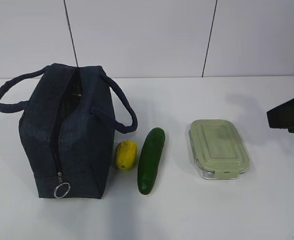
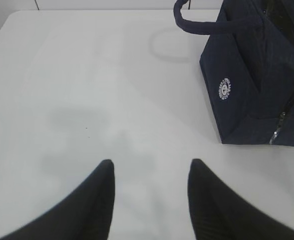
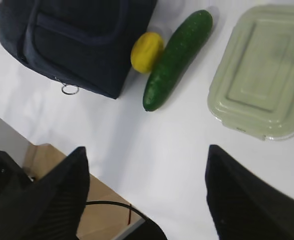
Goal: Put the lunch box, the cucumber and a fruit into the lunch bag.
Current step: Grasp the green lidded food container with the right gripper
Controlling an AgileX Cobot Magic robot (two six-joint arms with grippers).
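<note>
The navy lunch bag (image 1: 71, 130) stands at the left with its top zipper open and the silver ring pull (image 1: 62, 190) at its near end. The yellow fruit (image 1: 126, 154) lies against the bag's right side. The cucumber (image 1: 152, 159) lies just right of the fruit, and the green-lidded lunch box (image 1: 218, 147) sits further right. My left gripper (image 2: 152, 167) is open and empty over bare table, left of the bag (image 2: 257, 85). My right gripper (image 3: 147, 150) is open and empty, high above the table's near edge, short of the cucumber (image 3: 177, 57), fruit (image 3: 147, 51) and lunch box (image 3: 262, 70).
A dark part of the right arm (image 1: 287, 116) shows at the right edge of the exterior view. The white table (image 1: 212, 210) ends at a near edge (image 3: 86, 165), with a cardboard box, grey floor and a black cable beyond it. A white wall stands behind the table.
</note>
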